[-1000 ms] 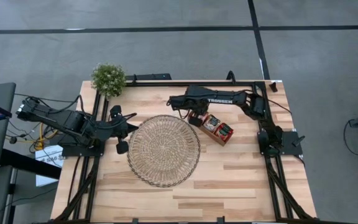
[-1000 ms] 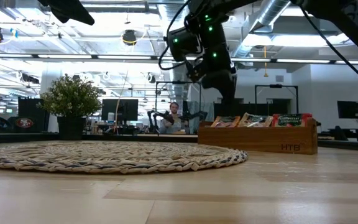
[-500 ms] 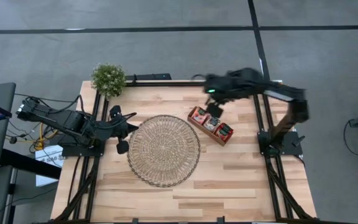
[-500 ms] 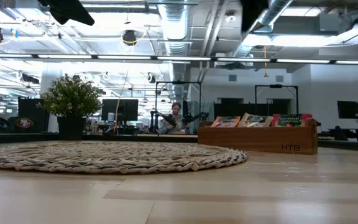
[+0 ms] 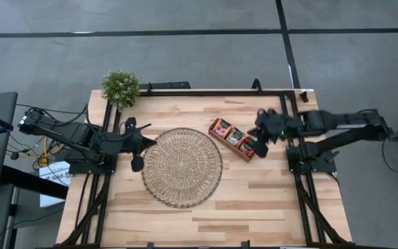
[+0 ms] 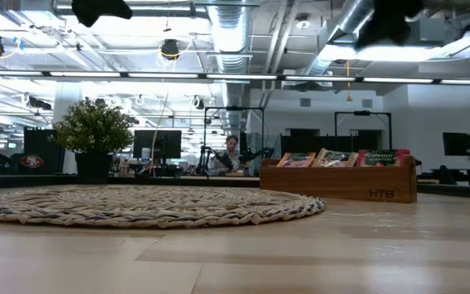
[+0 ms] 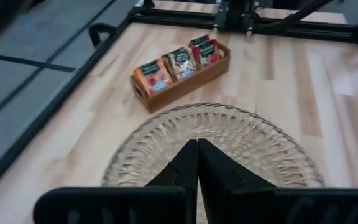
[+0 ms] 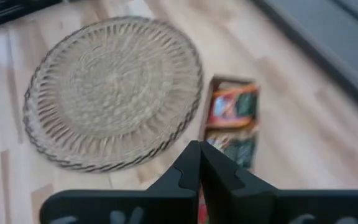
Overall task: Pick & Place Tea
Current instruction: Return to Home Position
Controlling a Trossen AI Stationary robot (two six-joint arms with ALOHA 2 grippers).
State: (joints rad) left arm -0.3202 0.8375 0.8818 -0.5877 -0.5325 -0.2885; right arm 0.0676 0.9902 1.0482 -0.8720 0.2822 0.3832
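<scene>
The tea is several small red-orange and green sachets (image 7: 180, 63) standing on edge in a brown wooden tray (image 5: 234, 139) right of the round wicker mat (image 5: 182, 167). The sachets (image 6: 338, 157) show above the tray's rim in the low view and lie below my right gripper in its wrist view (image 8: 231, 109). My right gripper (image 5: 257, 135) hangs shut and empty over the tray's right end, its fingertips (image 8: 199, 158) together. My left gripper (image 5: 146, 142) waits shut above the mat's left edge, with nothing in its fingers (image 7: 197, 155).
A small potted plant (image 5: 120, 88) stands at the table's far left corner. Black frame rails (image 5: 302, 187) run along the left, right and far edges. Bare wood (image 5: 254, 207) lies near the front edge. A person sits in the room beyond the table (image 6: 230, 155).
My right gripper has risen from the tray's far-left end and swung back toward the table's right edge, tipping up as it went. It carries nothing. The sachets and tray stay where they were.
</scene>
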